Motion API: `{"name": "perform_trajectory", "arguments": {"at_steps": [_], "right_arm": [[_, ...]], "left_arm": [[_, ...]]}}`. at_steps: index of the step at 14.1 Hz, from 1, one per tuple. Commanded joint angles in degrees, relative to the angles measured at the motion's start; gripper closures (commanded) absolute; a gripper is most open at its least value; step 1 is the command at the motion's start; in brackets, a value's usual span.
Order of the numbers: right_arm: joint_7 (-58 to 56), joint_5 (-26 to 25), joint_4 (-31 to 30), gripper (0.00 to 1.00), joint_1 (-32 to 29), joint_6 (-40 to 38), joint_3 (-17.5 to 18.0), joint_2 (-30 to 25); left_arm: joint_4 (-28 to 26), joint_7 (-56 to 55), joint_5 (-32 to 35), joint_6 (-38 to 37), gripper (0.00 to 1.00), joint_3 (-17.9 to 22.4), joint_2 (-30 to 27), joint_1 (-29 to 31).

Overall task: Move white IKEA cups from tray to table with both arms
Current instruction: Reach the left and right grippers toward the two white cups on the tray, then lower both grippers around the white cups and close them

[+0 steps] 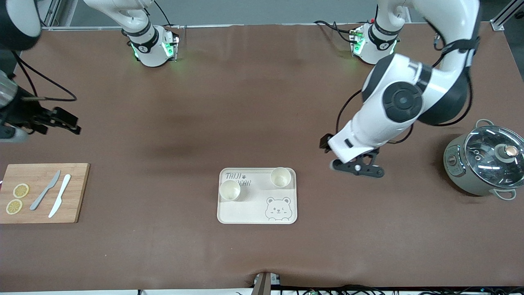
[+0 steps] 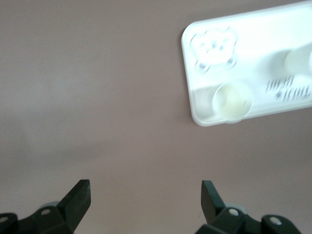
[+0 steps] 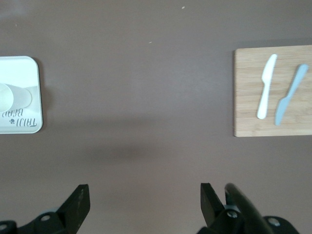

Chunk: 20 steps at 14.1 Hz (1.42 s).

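Two white IKEA cups stand upright on the cream bear-printed tray [image 1: 245, 211] in the middle of the table. One cup [image 1: 230, 190] is toward the right arm's end. The other cup [image 1: 281, 177] is toward the left arm's end, a little farther from the front camera. My left gripper [image 1: 357, 169] is open and empty over bare table beside the tray. Its wrist view shows its open gripper [image 2: 146, 187], the tray [image 2: 258, 44] and both cups [image 2: 233, 101] [image 2: 298, 61]. My right gripper [image 1: 69, 122] is open and empty over the table above the cutting board. Its wrist view shows its open gripper [image 3: 145, 191], the tray's corner [image 3: 24, 73] and one cup [image 3: 12, 97].
A wooden cutting board [image 1: 77, 192] at the right arm's end holds two lemon slices [image 1: 20, 190], a grey knife [image 1: 45, 190] and a white knife [image 1: 60, 195]. A grey pot with a glass lid [image 1: 487, 162] stands at the left arm's end.
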Motion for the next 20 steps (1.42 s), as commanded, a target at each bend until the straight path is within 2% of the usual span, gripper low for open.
{"name": "perform_trajectory", "arguments": {"at_steps": [1, 5, 9, 15, 19, 20], "right_arm": [[2.35, 1.28, 0.29, 0.0, 2.41, 3.28, -0.27, 2.55], [8.04, 5.76, 1.08, 0.0, 5.14, 6.62, -0.27, 6.86], [18.51, 5.85, 1.25, 0.0, 10.76, 12.59, -0.27, 11.43], [27.4, 4.89, 7.75, 0.0, 17.17, 14.01, -0.35, 21.0], [35.21, 4.19, 14.07, 0.0, 20.95, 16.99, -0.53, 29.7], [37.41, 2.7, 16.09, 0.0, 21.66, 17.0, -0.53, 31.9]], "left_arm": [[5.39, -2.81, 1.11, 4.62, 0.0, 0.63, 5.91, -2.07], [5.04, -3.16, 1.89, 12.26, 0.0, 0.72, 11.27, -4.44], [3.99, -3.95, 4.18, 19.65, 0.0, 0.54, 15.75, -5.32], [-3.56, -7.64, 4.36, 29.32, 0.0, 0.63, 15.41, -6.37], [-4.54, -10.53, 7.33, 30.04, 0.0, 0.54, 15.59, -7.17], [-5.76, -10.98, 8.22, 31.0, 0.0, 0.54, 15.59, -7.17]]}}
